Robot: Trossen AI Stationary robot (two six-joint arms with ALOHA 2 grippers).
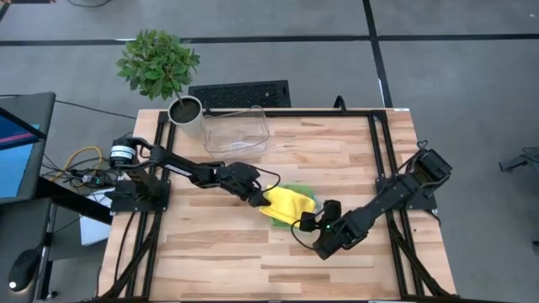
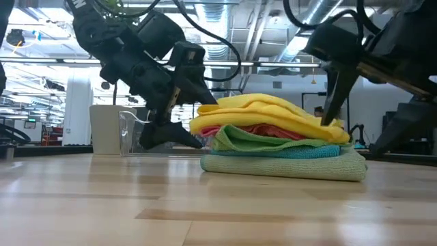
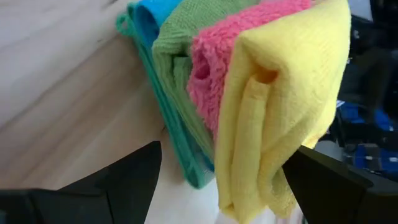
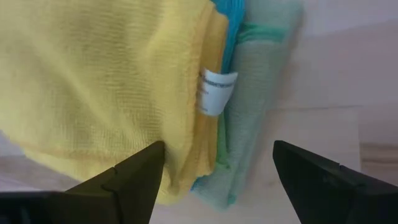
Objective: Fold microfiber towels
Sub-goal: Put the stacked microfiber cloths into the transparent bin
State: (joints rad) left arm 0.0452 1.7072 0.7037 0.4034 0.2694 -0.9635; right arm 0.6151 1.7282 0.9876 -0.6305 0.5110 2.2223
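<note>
On the pale wooden plank table (image 1: pixel 210 244) we see a stack of folded microfiber towels (image 2: pixel 280 147), yellow on top, near the middle. Our left pincer (image 1: pixel 263 197) and right pincer (image 1: pixel 313 225) flank it at opposite ends, both spread open, gripping nothing.

Yellow towel (image 1: pixel 290 204) (pink, green below)

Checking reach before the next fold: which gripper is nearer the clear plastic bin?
Left. The left gripper sits at the towel stack just below the clear plastic bin; the right gripper is past the stack, farther off.
</note>
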